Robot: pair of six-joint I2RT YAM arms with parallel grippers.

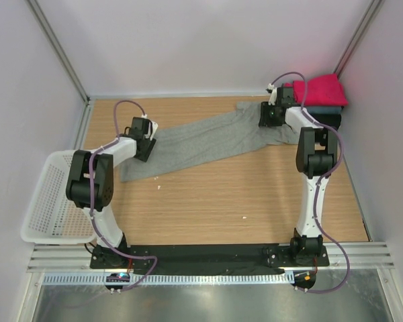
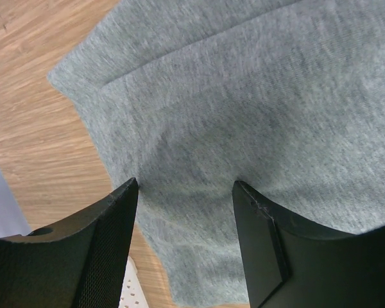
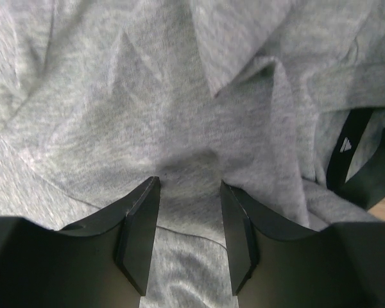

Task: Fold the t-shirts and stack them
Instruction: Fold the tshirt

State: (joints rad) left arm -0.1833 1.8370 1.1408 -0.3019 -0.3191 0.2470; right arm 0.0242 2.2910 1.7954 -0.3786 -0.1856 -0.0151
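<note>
A heather-grey t-shirt (image 1: 201, 144) lies stretched in a long diagonal band across the wooden table. My left gripper (image 1: 148, 144) sits over its lower-left end, open, with both fingertips down on the cloth (image 2: 199, 128) and flat fabric showing between them (image 2: 185, 185). My right gripper (image 1: 269, 115) is at the shirt's rumpled upper-right end, open too (image 3: 189, 183), tips pressed into the grey folds (image 3: 179, 96). The dark inner collar with a small white print (image 3: 346, 151) shows at the right of that view. A magenta-red t-shirt (image 1: 320, 89) lies folded on a slate-blue one (image 1: 326, 107) and a black one (image 1: 332, 121) in the back right corner.
A white mesh basket (image 1: 50, 198) hangs over the table's left edge, beside the left arm. Walls close in the table on the left, back and right. Bare wood (image 1: 221, 201) lies in front of the grey shirt.
</note>
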